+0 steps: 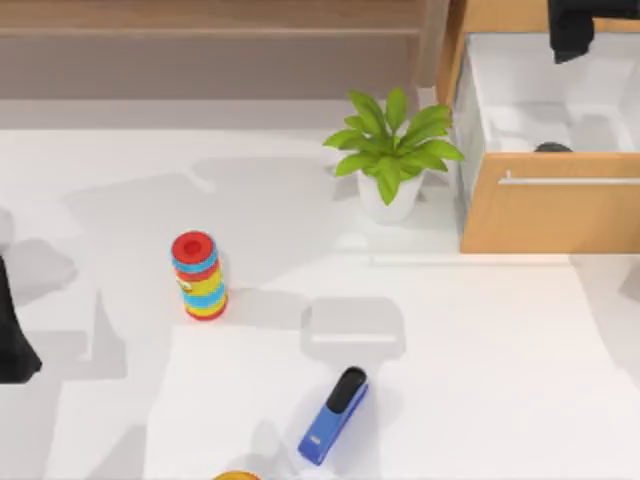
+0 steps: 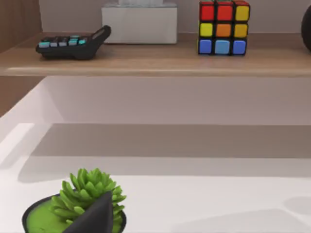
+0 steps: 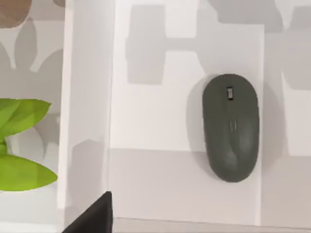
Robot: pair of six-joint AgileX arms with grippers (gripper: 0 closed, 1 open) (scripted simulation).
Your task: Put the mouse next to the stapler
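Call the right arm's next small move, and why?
Probably lower the right gripper onto the mouse. The mouse lies untouched on the floor of the open drawer, directly below the wrist camera, and the stapler waits near the table's front edge. The left arm is parked at the left edge.

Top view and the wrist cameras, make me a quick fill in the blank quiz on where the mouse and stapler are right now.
1. The mouse lies inside the open ____.
2. The stapler has a black top arm and a ____ body.
3. The potted plant stands on the table's ____ surface, beside the drawer.

Missing words: drawer; blue; white
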